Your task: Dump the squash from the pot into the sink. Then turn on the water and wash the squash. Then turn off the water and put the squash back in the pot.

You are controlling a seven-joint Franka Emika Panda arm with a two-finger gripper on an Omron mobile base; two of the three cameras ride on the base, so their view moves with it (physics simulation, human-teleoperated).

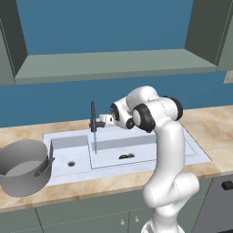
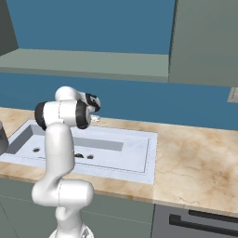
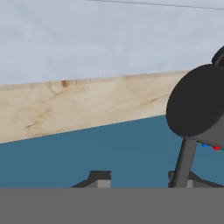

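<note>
Behind the sink (image 1: pixel 191 152), at the back wall, the gripper (image 1: pixel 103 120) sat right beside the dark faucet (image 1: pixel 93 117), at the level of its base. From the hand view its two fingertips (image 3: pixel 99 179) stood apart with nothing between them, the faucet's dark stem and round knob just off to one side. A thin blue stream of water (image 1: pixel 95 141) fell from the faucet into the larger basin. The squash (image 1: pixel 126 156) lay on the floor of that larger basin, near its drain and a little aside from where the stream landed. The pot (image 1: pixel 25 167) stood upright on the counter to the left of the sink, with nothing visible inside it. Judging from this, the dumping was done and the water was on, so the washing step was in hand. The next move would likely call for shutting the faucet off, then reaching down into the basin to pick up the small squash and carry it across to the pot.
</note>
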